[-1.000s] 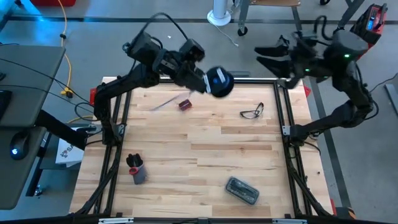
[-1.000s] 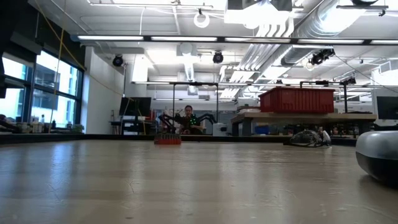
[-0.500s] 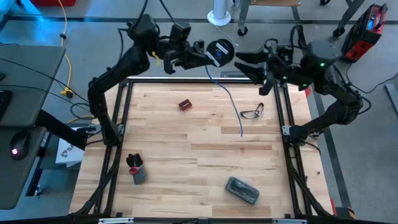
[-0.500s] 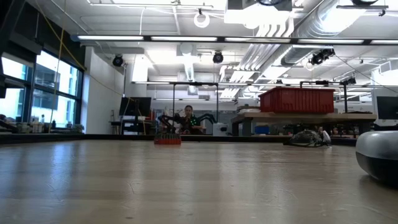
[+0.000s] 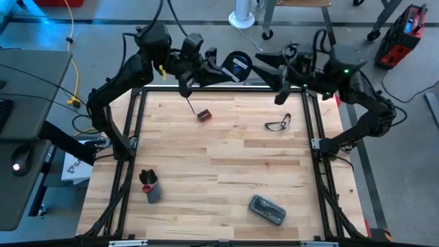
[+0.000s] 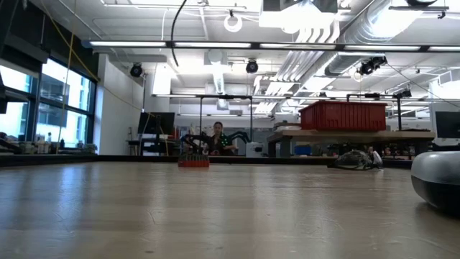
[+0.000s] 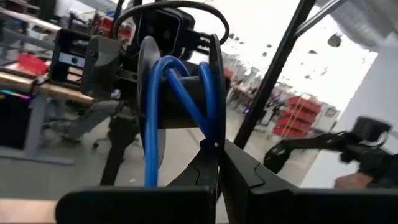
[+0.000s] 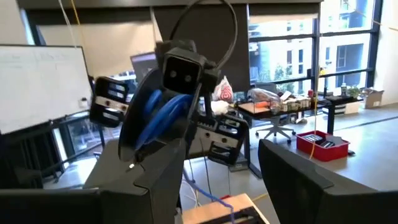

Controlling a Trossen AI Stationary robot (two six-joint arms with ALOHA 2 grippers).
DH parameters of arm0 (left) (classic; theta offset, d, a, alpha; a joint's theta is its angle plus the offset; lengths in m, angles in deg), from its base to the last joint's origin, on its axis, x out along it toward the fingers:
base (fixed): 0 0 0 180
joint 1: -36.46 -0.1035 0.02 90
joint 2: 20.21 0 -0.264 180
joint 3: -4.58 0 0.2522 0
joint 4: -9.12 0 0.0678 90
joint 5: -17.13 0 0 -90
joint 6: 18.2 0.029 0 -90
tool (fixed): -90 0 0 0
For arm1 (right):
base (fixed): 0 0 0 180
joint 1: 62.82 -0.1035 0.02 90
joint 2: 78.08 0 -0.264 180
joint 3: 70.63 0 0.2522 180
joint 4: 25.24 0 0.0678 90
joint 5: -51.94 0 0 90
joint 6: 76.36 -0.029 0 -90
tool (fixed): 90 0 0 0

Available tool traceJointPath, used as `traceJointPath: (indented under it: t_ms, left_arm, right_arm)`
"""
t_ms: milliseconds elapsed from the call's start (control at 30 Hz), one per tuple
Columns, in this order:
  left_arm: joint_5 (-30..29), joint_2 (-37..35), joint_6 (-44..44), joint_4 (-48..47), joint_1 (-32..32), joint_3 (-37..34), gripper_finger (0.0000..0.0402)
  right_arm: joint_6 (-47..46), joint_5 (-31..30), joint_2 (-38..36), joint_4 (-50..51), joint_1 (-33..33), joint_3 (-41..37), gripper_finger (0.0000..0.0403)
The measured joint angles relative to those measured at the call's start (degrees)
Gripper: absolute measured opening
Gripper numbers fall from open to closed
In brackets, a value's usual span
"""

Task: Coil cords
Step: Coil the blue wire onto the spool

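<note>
The black round reel [image 5: 236, 66] with the blue cord [image 7: 163, 106] wound on it hangs in the air over the table's far edge, with my left gripper [image 5: 219, 69] shut on it. In the right wrist view the reel [image 8: 147, 118] shows edge-on, and a loose blue end [image 8: 213, 195] trails below it. My right gripper [image 5: 269, 69] stands open just right of the reel at the same height, its fingers pointing at it, nothing between them. Neither gripper shows in the low view. My left gripper pinches one flange of the reel at its rim [image 7: 216, 144] between its two fingers. The fingers come nearly level from the table's left side. The reel stands on edge beyond the fingertips, lifted clear of the table, with the cord's turns beside the gripped flange.
On the table lie dark-framed glasses [image 5: 278, 123], a small red block [image 5: 204, 114], a black and grey object [image 5: 149, 186] near left and a grey case [image 5: 267, 210] near right. Black frame posts [image 5: 312, 116] edge the table. A yellow cable [image 5: 72, 65] runs on the floor at left.
My left gripper has carried the reel from over the table's far part down and out over the far edge, rolling its wrist so that the reel has turned about. The cord's loose end has swung leftward. My right gripper, open throughout, has gone left toward the reel.
</note>
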Motion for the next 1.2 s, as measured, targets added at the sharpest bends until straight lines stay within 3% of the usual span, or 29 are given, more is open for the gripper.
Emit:
traceJointPath:
  t_ms: [467, 700, 1200]
  left_arm:
    - [-6.93, 0.09, 4.84, -1.34, 1.28, -0.04, 0.0]
    - [-8.23, 0.09, 5.68, -1.2, 1.24, -0.09, 0.0]
    - [-10.39, 0.09, 5.32, 1.28, 4.99, -0.09, 0.0]
  right_arm:
    - [-1.38, 5.27, -0.72, 0.35, -0.05, -0.06, 0.0204]
    - [-0.66, 4.66, -3.04, -0.31, -0.05, -0.02, 0.0204]
    - [-0.53, 5.02, -0.82, 0.01, 0.85, -0.15, 0.0204]
